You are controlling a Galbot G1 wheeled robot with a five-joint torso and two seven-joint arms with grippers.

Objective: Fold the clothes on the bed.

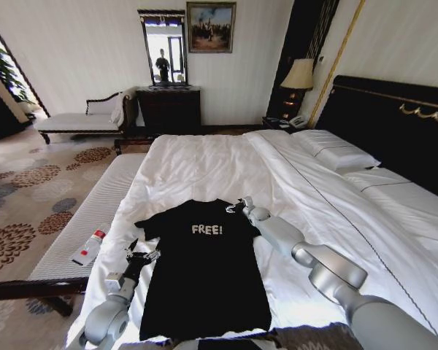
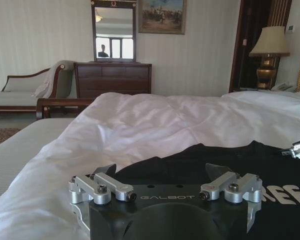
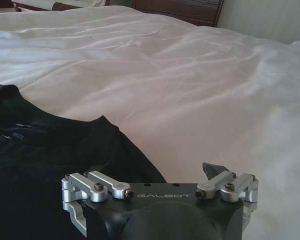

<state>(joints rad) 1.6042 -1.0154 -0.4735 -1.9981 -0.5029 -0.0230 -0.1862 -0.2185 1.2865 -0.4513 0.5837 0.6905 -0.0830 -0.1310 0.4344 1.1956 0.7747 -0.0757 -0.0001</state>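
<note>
Left gripper (image 1: 143,254): fingers apart, low at the black T-shirt's (image 1: 204,270) left side | right gripper (image 1: 237,206): fingers apart, at the shirt's right shoulder by the collar | T-shirt: flat, "FREE!" up, on the white bed (image 1: 292,182) near its foot

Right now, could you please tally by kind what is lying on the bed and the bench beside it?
T-shirt: 1, black, flat on the bed
Pillows: 2, white, at the headboard
Small white and red item: 1, on the bench
Total: 4
</note>
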